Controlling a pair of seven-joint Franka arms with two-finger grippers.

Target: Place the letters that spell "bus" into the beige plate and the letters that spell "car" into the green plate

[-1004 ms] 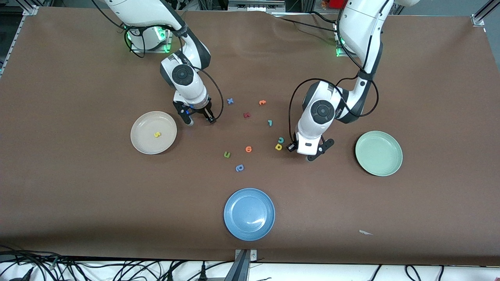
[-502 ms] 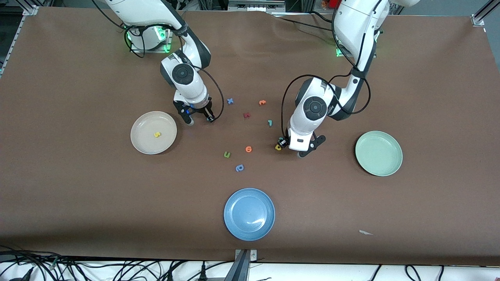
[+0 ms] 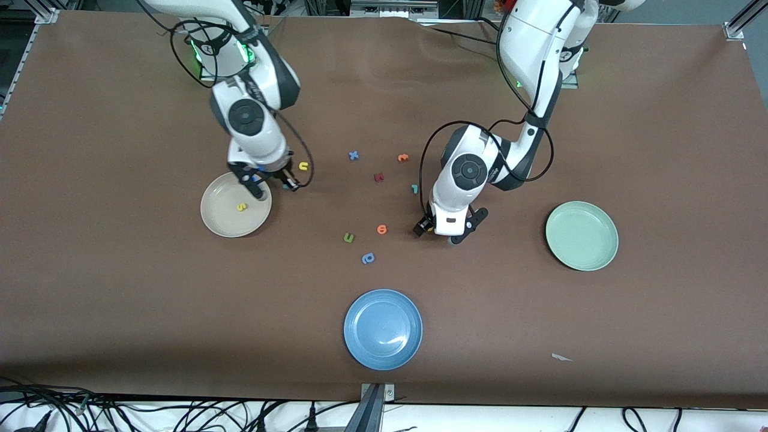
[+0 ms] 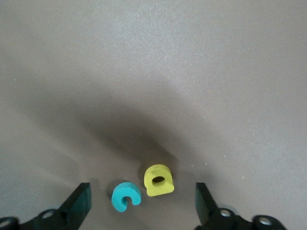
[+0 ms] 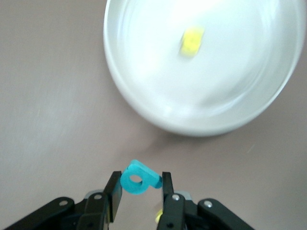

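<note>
Right claw (image 5: 139, 191) pinching teal b (image 5: 138, 179); left claw (image 4: 144, 206) wide

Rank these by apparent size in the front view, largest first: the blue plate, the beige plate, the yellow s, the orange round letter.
1. Blue plate, slightly the largest, though it lies nearest the camera.
2. Beige plate, partly covered by the right hand.
3. Orange round letter and yellow s: both tiny, too alike to rank.

A blue plate (image 3: 383, 329) sits nearest the camera, with blue round letter (image 3: 368, 258) farther back.
</note>
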